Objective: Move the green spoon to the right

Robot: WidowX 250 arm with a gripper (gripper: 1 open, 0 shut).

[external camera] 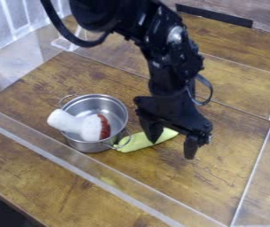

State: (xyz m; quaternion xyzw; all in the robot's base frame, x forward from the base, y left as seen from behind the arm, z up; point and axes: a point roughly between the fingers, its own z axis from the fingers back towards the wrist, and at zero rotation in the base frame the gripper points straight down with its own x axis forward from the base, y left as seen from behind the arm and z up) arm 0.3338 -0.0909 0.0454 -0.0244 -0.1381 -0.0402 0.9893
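The green spoon (146, 138) lies flat on the wooden worktop (233, 80) just below the middle of the frame, its yellow-green handle slanting from lower left to upper right. Its lower-left end lies just beside the round steel pot (93, 121), which holds a white roll with a red patch (83, 122). The black pincer (165, 136) points steeply down over the spoon's right end, its fingers spread wide apart: one comes down near the middle of the handle, the other stands to the right of it. Nothing is gripped. Whether a fingertip touches the spoon cannot be told.
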